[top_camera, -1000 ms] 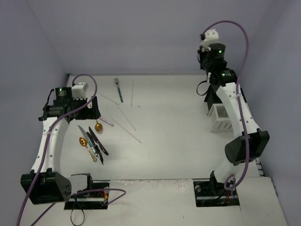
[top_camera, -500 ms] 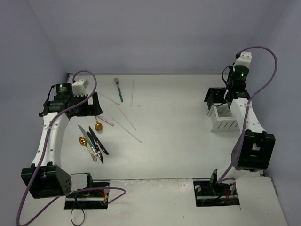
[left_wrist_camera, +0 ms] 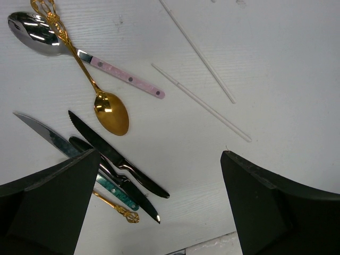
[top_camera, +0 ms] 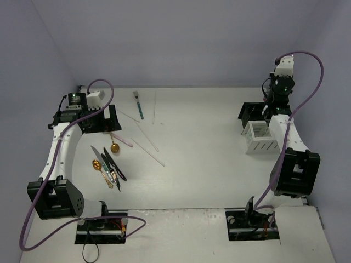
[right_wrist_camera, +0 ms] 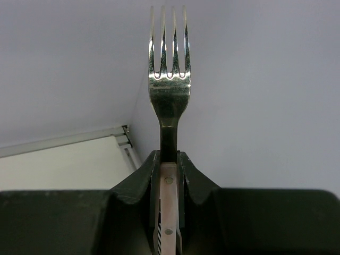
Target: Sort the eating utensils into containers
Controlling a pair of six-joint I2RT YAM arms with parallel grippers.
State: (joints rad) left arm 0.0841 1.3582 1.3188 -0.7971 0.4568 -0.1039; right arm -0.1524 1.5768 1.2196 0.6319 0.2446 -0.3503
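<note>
My right gripper [right_wrist_camera: 169,159] is shut on a pink-handled silver fork [right_wrist_camera: 169,79], its tines pointing up toward the wall. In the top view the right wrist [top_camera: 278,87] is just behind the black bin [top_camera: 251,112] and the white slotted bin [top_camera: 260,138]. My left gripper [left_wrist_camera: 159,180] is open and empty above the cutlery. Below it lie a pink-handled spoon [left_wrist_camera: 122,77], a gold spoon [left_wrist_camera: 111,114], black knives [left_wrist_camera: 117,159], a teal-handled knife [left_wrist_camera: 53,141] and pale sticks [left_wrist_camera: 202,103].
A teal-handled utensil [top_camera: 139,104] and a thin stick [top_camera: 154,107] lie at the back of the table. A second gold spoon [top_camera: 97,164] lies beside the knife cluster [top_camera: 112,167]. Walls close in on the left, back and right.
The right arm swung right and down from high over the table to just behind the bins, fork still held. The left wrist shifted slightly toward the back.
</note>
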